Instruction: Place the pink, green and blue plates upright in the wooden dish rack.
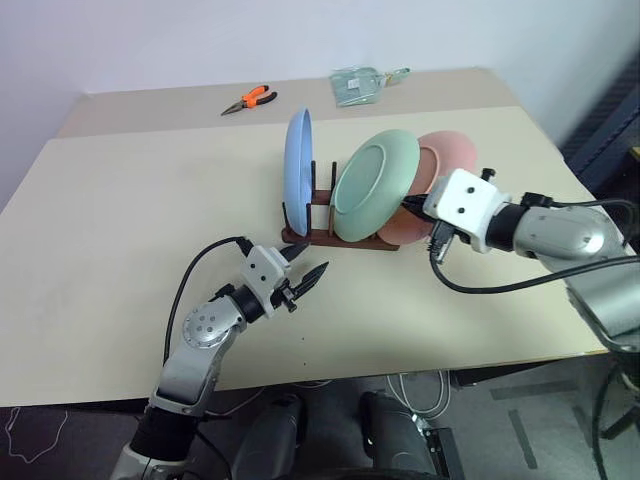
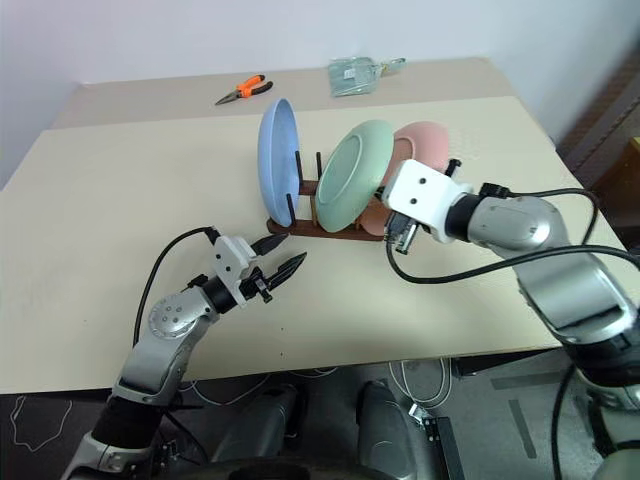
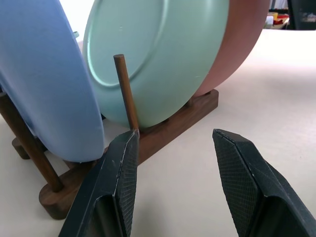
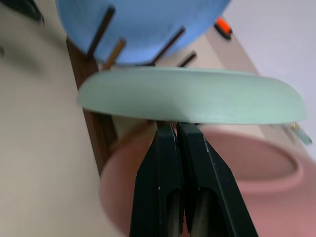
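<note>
Overhead, beige table (image 1: pixel 120 230) against pale wall — left end effector (image 1: pixel 305 273) apart, right end effector (image 4: pixel 177 129) together, empty.

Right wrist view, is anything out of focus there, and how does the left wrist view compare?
In the right wrist view the shut black fingers are fairly sharp, while the pink plate below them and the blue plate look soft. In the left wrist view the fingers and the wooden dish rack are crisp; the green plate shows soft, even light without glare.
</note>
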Action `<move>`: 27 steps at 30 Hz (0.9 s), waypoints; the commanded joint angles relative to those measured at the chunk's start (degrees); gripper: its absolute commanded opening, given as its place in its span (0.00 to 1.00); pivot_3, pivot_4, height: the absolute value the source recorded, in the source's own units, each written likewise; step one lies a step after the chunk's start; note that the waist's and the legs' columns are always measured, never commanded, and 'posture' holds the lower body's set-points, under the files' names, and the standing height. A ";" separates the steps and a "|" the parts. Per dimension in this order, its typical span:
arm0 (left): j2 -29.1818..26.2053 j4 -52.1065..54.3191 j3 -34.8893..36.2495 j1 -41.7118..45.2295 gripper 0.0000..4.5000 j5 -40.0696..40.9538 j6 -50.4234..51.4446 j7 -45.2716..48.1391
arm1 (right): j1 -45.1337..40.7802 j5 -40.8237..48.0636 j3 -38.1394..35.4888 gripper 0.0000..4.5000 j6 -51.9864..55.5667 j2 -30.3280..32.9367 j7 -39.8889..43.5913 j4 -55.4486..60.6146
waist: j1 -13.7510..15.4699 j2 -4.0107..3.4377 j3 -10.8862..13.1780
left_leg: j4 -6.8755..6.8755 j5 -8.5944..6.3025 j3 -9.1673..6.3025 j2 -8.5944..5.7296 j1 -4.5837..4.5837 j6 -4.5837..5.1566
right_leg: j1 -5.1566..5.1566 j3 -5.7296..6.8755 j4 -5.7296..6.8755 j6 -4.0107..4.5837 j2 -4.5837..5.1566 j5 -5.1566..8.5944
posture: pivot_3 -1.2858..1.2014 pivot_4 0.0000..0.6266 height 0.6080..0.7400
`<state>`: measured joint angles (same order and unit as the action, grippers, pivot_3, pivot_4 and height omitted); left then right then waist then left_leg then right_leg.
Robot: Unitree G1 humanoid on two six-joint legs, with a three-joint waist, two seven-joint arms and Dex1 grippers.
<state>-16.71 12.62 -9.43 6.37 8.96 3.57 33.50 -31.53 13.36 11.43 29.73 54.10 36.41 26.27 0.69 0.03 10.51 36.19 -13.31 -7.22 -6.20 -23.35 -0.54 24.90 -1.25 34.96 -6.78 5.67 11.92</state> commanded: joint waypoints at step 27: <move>-0.15 0.36 0.42 -0.85 0.54 -0.63 -1.83 -1.91 | 6.03 -12.44 -16.77 0.01 -6.34 0.83 0.52 -11.23 | -0.49 0.00 0.00 | -0.01 0.01 0.21 0.02 0.11 0.00 | -0.01 -0.15 0.11 -0.03 -0.02 -0.04 | 0.52 0.24 0.99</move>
<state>-16.81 12.05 -9.57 4.93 8.65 3.07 31.93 -24.59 -0.16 -5.20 24.64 55.39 36.35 10.47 0.20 0.03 10.51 36.18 -13.30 -6.97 -6.18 -23.22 -0.54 24.89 -1.43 35.10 -6.81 5.65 11.87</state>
